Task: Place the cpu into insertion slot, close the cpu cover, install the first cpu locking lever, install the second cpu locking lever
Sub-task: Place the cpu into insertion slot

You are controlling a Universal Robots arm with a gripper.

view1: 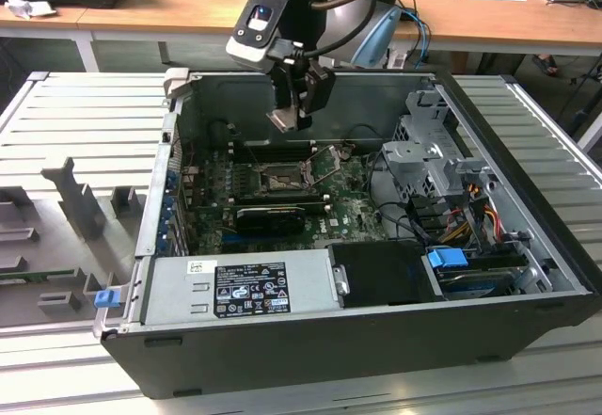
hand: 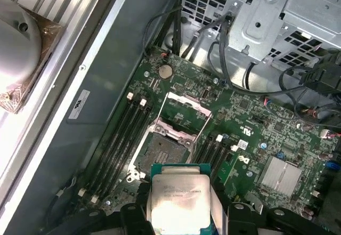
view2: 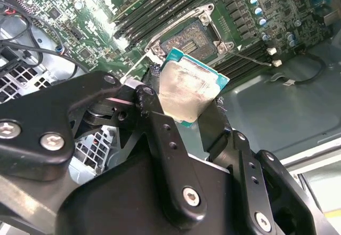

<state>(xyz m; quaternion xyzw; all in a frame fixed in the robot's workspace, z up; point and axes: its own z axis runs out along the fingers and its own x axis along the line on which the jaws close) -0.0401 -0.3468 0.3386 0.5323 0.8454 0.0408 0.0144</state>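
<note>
Power-supply label (view1: 251, 290) — print illegible, nothing else readable

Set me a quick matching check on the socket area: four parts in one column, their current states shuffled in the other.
Parts:
1. cpu
2. slot
3. cover
4. claw

States:
A. swung up open
B. shut on a part
C. empty, pins bare
D. gripped, not yet seated

Pairs: 1-D, 2-C, 3-A, 4-B.

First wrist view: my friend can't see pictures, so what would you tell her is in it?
The tool holds the cpu, a silver-grey square chip, above the green motherboard. Just beyond it the insertion slot lies bare, with the cpu cover swung open.
</note>
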